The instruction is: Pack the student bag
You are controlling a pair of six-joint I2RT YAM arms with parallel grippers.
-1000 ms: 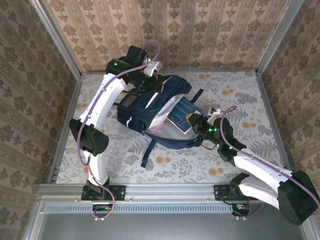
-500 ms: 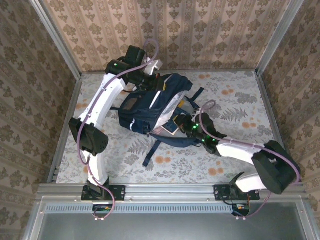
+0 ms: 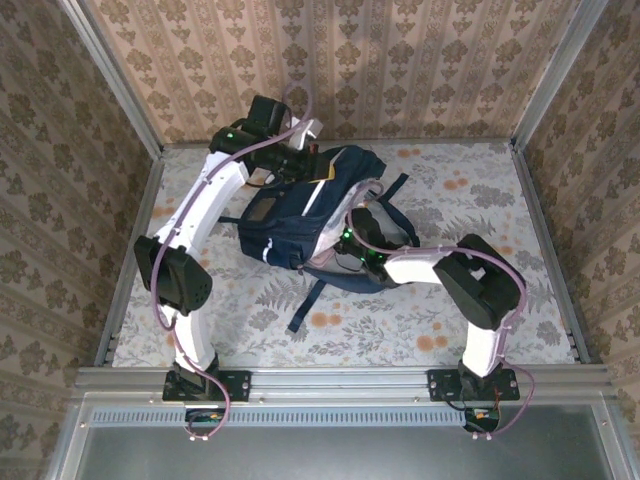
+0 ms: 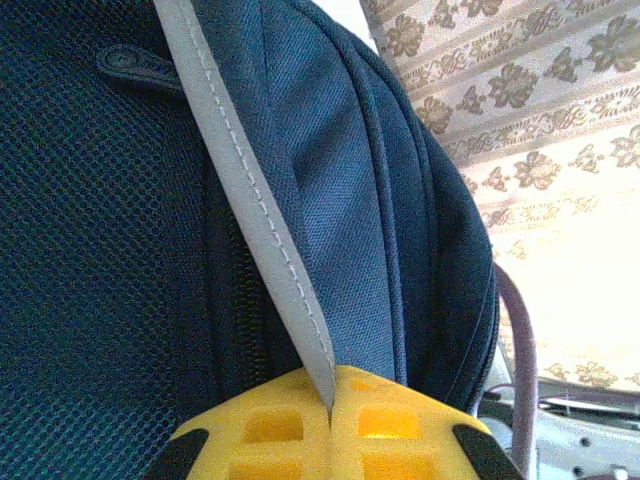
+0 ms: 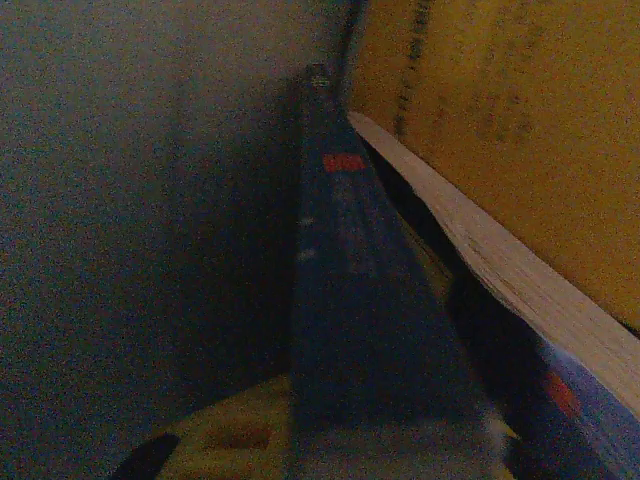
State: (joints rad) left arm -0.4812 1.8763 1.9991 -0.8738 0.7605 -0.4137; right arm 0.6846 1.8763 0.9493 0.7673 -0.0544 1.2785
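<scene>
Bag (image 3: 290, 212): large, dark navy fabric.
- Lies slumped on the table (image 3: 500, 210), toward the back and just left of centre.
- Front pocket faces up and left, with a thin white stripe and pale patches across it.
- Main compartment unzipped. Its mouth gapes toward the right, with pale lining showing at the lip.
- A dark strap (image 3: 302, 303) trails toward the near edge. Another pokes out at the back right.
- Left wrist view, close up: navy weave, a dark mesh panel (image 4: 90, 250) on the left, and a grey stitched strip (image 4: 250, 215) running diagonally down.
</scene>
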